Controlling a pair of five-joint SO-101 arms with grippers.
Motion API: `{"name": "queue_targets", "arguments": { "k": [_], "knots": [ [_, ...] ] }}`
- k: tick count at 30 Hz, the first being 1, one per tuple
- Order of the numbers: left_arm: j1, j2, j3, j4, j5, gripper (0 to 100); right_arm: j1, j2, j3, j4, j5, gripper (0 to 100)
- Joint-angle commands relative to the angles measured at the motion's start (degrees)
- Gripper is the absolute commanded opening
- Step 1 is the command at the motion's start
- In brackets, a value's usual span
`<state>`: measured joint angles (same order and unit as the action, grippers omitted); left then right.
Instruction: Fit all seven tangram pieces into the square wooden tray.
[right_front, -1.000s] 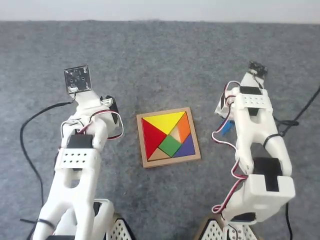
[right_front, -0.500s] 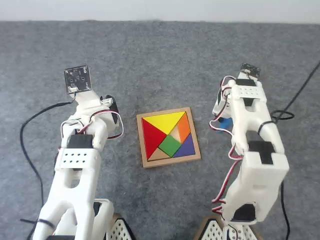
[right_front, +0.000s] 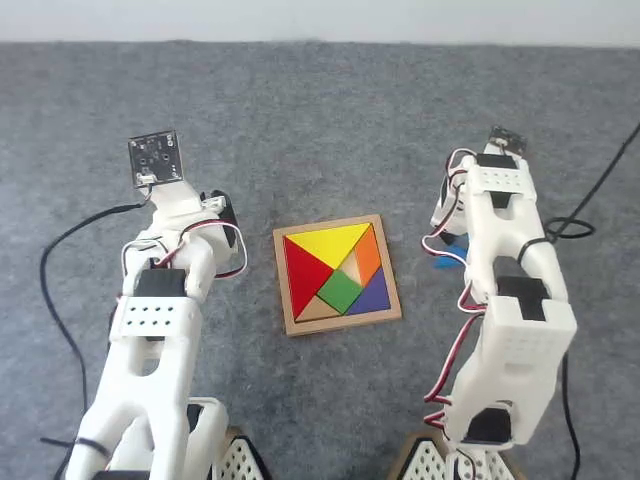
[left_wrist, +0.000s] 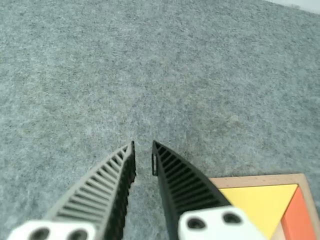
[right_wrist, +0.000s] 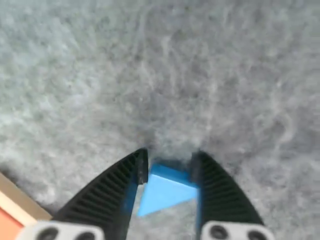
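Note:
The square wooden tray (right_front: 335, 222) lies mid-table and holds yellow (right_front: 330, 243), red (right_front: 302, 275), orange (right_front: 367, 255), green (right_front: 341, 291) and purple (right_front: 373, 293) pieces, with bare wood showing between them. To the tray's right a blue triangle (right_front: 450, 262) lies on the carpet under my right arm. In the right wrist view my right gripper (right_wrist: 169, 162) straddles the blue triangle (right_wrist: 165, 192), both fingers touching it. My left gripper (left_wrist: 143, 146) hovers over carpet beside the tray's corner (left_wrist: 260, 177), shut with nothing in it.
Grey carpet covers the whole table. Cables trail from both arms; a black one loops at the right (right_front: 570, 228). A white wall edge runs along the back.
My right arm has shifted and straightened over the blue triangle, which stays by the tray's right side. The left arm has not moved.

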<state>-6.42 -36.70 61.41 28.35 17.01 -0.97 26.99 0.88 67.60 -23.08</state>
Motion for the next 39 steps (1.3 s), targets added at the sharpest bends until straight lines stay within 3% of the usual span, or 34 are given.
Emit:
{"name": "queue_targets", "arguments": {
  "k": [1,6,10,18,24,31,39],
  "knots": [
    [-0.2,-0.1,-1.5,-1.3,0.3,5,-1.2,-0.3,-2.1,0.5,-0.6,8.4],
    [-0.2,-0.1,-1.5,-1.2,0.3,5,-1.1,0.0,-4.0,0.6,-0.1,8.4],
    [-0.2,-0.1,-1.5,-1.2,0.3,5,-0.7,-0.8,-6.1,2.2,4.5,8.4],
    [0.0,-0.1,-1.5,-1.2,0.3,5,-1.2,-10.2,-12.0,21.3,2.5,15.6],
    [0.0,-0.1,-1.5,-1.2,0.3,5,-1.3,-13.8,-7.7,27.0,2.5,7.2],
    [0.1,-0.1,-1.5,-1.2,0.3,5,-2.5,-11.6,4.5,17.0,2.4,6.9],
    [0.2,-0.1,-1.5,-1.2,0.3,5,2.9,-5.0,3.6,2.8,2.7,6.9]
  ]
}}
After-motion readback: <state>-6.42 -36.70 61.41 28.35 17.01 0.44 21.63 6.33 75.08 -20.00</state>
